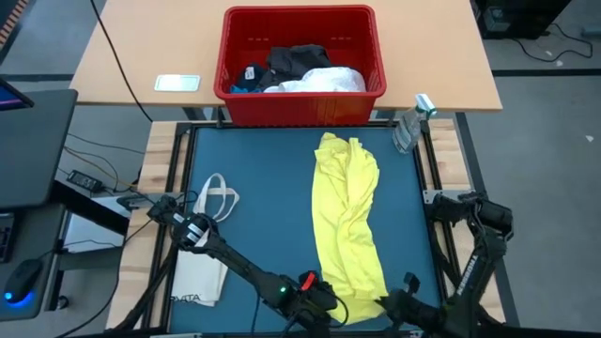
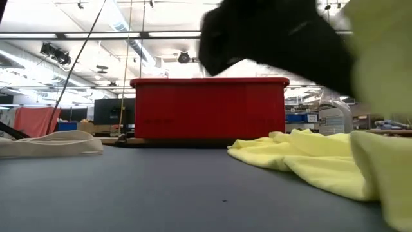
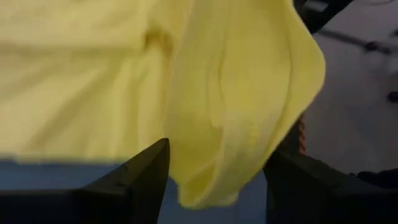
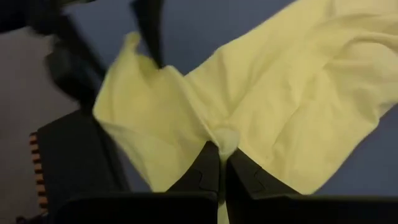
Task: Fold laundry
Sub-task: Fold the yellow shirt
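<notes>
The yellow garment (image 1: pixel 346 221) lies in a long rumpled strip down the blue desk (image 1: pixel 254 169), running from just in front of the red bin (image 1: pixel 300 52) to the desk's near edge, and both arms are working that near end. The right pincer (image 4: pixel 221 163) is pinched tight on a fold of the yellow cloth; the left pincer (image 3: pixel 214 180) stands open with a hanging lobe of it between the fingers, not yet clamped. This looks like the spreading stage, before any fold: next the left should close, then both draw the hem apart and flat. Beyond the garment, more laundry (image 1: pixel 300 70) waits in the bin, a cream tote bag (image 1: pixel 202 253) lies to its left, and a clear bottle (image 1: pixel 410 127) stands by its far right corner, close enough to snag.
</notes>
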